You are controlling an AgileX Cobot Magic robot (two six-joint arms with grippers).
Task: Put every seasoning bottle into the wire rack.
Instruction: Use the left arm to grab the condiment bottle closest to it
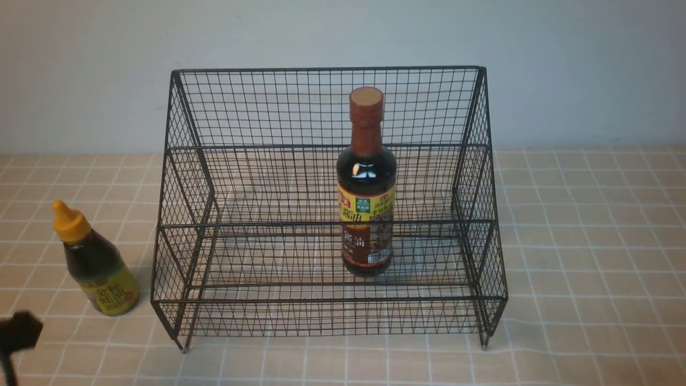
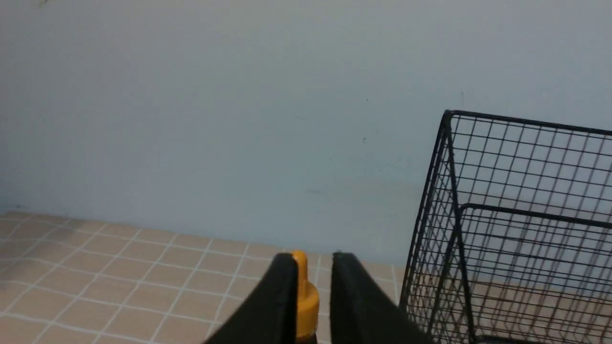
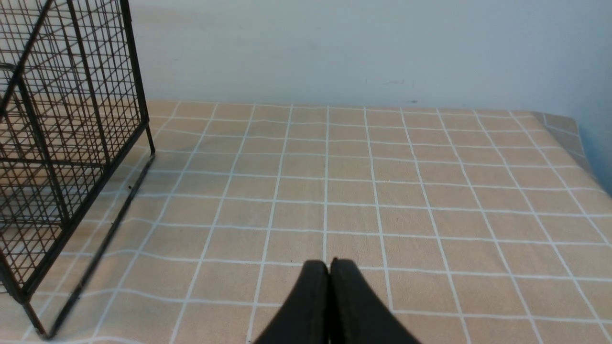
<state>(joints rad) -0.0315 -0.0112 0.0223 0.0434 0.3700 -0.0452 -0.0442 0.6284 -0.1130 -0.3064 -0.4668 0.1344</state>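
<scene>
Beige checked tablecloth (image 1: pixel 589 241), pale wall. Wire rack (image 1: pixel 327 68), centre: tall bottle (image 1: pixel 367 203) upright on its lower tier. Short squat bottle (image 1: pixel 99 268): upright on tablecloth, at rack's 9 o'clock, outside. Likely light, rigid, glossy and slip-prone; grip the broad labelled body, not the tapered cap (image 1: pixel 69 220). Left gripper (image 2: pixel 313 263): raised, at bottle's 7 o'clock, apart, jaws narrowly parted, empty. Right gripper (image 3: pixel 329 272): closed, empty.
</scene>
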